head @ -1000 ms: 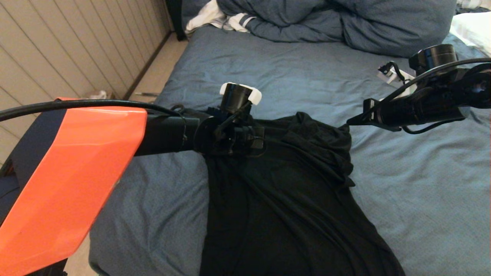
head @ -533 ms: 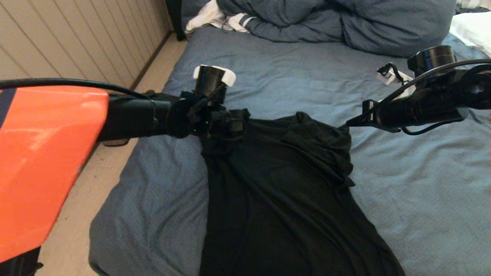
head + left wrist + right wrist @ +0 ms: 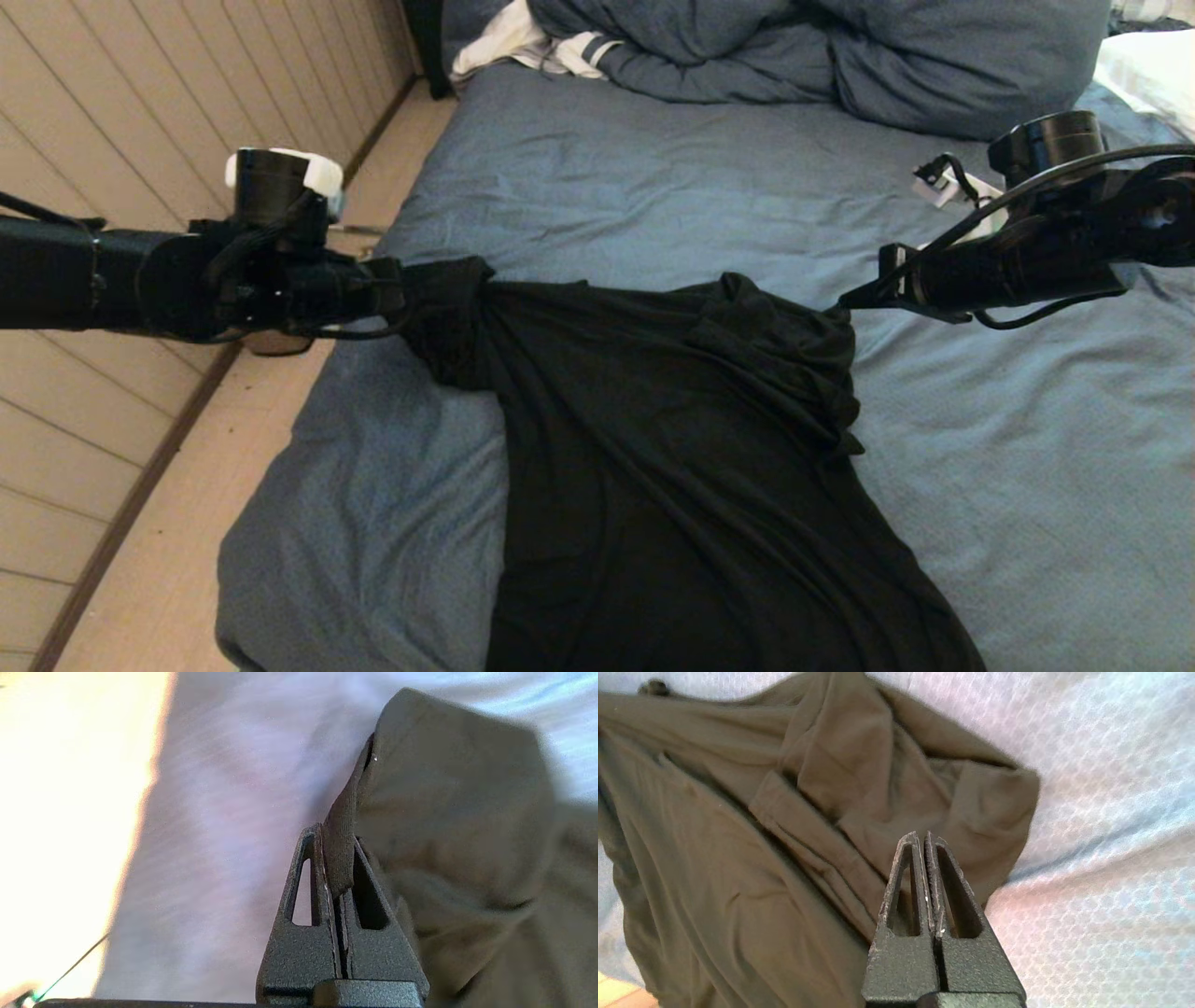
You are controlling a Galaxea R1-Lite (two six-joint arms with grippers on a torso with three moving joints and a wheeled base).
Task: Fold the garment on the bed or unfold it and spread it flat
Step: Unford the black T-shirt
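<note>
The garment (image 3: 672, 448), a black T-shirt showing plain black, lies crumpled on the slate-blue bed (image 3: 653, 177) and runs down to the near edge. My left gripper (image 3: 397, 289) is shut on a hemmed edge of it near the bed's left side, and the cloth stretches taut from there. In the left wrist view the hem of the garment (image 3: 448, 812) sits pinched in the left gripper (image 3: 337, 835). My right gripper (image 3: 845, 301) hovers shut and empty by the bunched right part. Nothing lies between the right gripper (image 3: 920, 835) fingers, with the garment (image 3: 738, 858) below them.
A bulky blue-grey duvet (image 3: 840, 56) fills the far end of the bed, with a white striped cloth (image 3: 532, 42) beside it and a white pillow (image 3: 1153, 70) at far right. Bare floor (image 3: 187, 523) and a panelled wall (image 3: 121, 121) run along the bed's left.
My left arm has swung left toward the bed's edge, dragging the garment's left corner out with it and stretching the top edge. The right arm has stayed put.
</note>
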